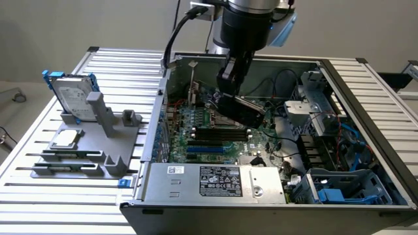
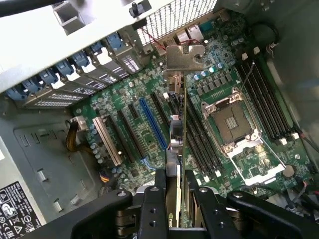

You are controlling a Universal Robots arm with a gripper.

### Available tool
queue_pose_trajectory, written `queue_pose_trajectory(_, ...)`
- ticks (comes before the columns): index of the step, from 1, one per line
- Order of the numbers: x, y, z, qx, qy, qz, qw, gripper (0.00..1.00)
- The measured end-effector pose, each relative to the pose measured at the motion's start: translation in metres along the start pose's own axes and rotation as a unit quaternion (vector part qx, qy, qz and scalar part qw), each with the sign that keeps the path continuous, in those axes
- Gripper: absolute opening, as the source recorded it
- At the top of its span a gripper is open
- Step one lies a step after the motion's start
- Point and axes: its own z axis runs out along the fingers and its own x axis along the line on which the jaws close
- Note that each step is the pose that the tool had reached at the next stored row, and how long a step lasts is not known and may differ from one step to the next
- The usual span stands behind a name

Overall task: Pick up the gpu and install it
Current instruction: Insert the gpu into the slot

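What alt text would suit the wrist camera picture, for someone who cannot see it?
The gripper clamps the gpu, seen edge-on with its silver bracket nearest the camera, over a green motherboard inside an open computer case. An empty processor socket shows on the board.

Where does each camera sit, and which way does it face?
Exterior view: off the arm, above the open grey computer case, looking down inside; shows the black arm and pincer.
Wrist view: on the wrist, looking along the black pincer at the green motherboard.
Shared: pincer shut on the thin black gpu card, motherboard.
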Motion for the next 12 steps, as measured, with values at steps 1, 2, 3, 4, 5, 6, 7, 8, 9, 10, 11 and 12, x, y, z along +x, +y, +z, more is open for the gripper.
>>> queue_pose_trajectory(1, 0.000, 0.0002, 0.0016, 0.0000, -0.0003, -0.007, 1.0000, 0.26)
queue_pose_trajectory(2, 0.000, 0.0003, 0.0033, 0.0001, -0.0006, -0.015, 0.9999, 0.26)
queue_pose_trajectory(3, 0.000, 0.0003, 0.0048, 0.0002, -0.0006, -0.023, 0.9997, 0.26)
queue_pose_trajectory(4, 0.000, 0.0004, 0.0064, 0.0003, -0.0007, -0.032, 0.9995, 0.26)
queue_pose_trajectory(5, 0.000, 0.0005, 0.0081, 0.0005, -0.0007, -0.041, 0.9992, 0.26)
queue_pose_trajectory(6, 0.000, 0.0005, 0.0097, 0.0007, -0.0007, -0.050, 0.9988, 0.26)
queue_pose_trajectory(7, 0.000, 0.0005, 0.0113, 0.0008, -0.0007, -0.058, 0.9983, 0.26)
queue_pose_trajectory(8, 0.000, 0.0005, 0.0129, 0.0010, -0.0007, -0.067, 0.9978, 0.26)
queue_pose_trajectory(9, 0.000, 0.0005, 0.0144, 0.0012, -0.0006, -0.076, 0.9971, 0.26)
queue_pose_trajectory(10, 0.000, 0.0005, 0.0160, 0.0014, -0.0006, -0.084, 0.9964, 0.26)
queue_pose_trajectory(11, 0.000, 0.0005, 0.0176, 0.0015, -0.0006, -0.093, 0.9956, 0.26)
queue_pose_trajectory(12, 0.000, 0.0005, 0.0191, 0.0018, -0.0005, -0.102, 0.9947, 0.26)
